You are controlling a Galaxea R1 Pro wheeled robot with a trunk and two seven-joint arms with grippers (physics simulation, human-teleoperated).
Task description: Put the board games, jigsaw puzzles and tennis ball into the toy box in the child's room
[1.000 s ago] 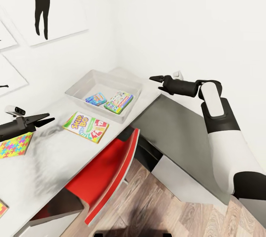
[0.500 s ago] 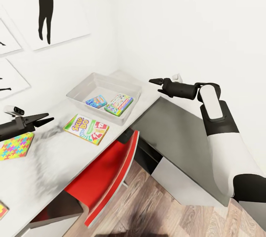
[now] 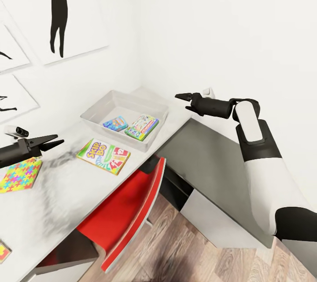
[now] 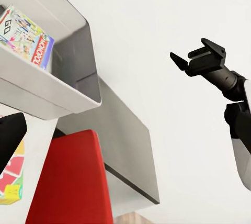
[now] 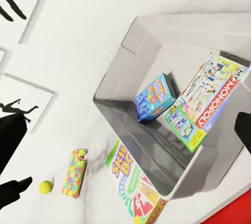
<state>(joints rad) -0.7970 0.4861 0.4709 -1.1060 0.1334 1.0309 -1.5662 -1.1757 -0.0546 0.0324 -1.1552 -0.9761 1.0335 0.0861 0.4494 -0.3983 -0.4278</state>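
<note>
lay flat on the table (image 3: 66, 194), that skip-bo box (image 3: 104, 156): stiff, light, probably best pinched at one edge. both hands, left (image 3: 52, 142) and right (image 3: 184, 99), open and empty.

White walls (image 3: 220, 18) with black silhouette pictures (image 3: 57, 9), red chair (image 3: 127, 211), wood-plank floor (image 3: 185, 251).

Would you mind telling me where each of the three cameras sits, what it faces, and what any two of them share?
Head view: high on the robot, looking down over the table; both arms show, left gripper, right gripper.
Left wrist view: beside the table, facing the toy box and right gripper; a dark finger shows at the edge.
Right wrist view: above the toy box, facing down into it; dark fingers at edges.
All views share the toy box and Monopoly box.
</note>
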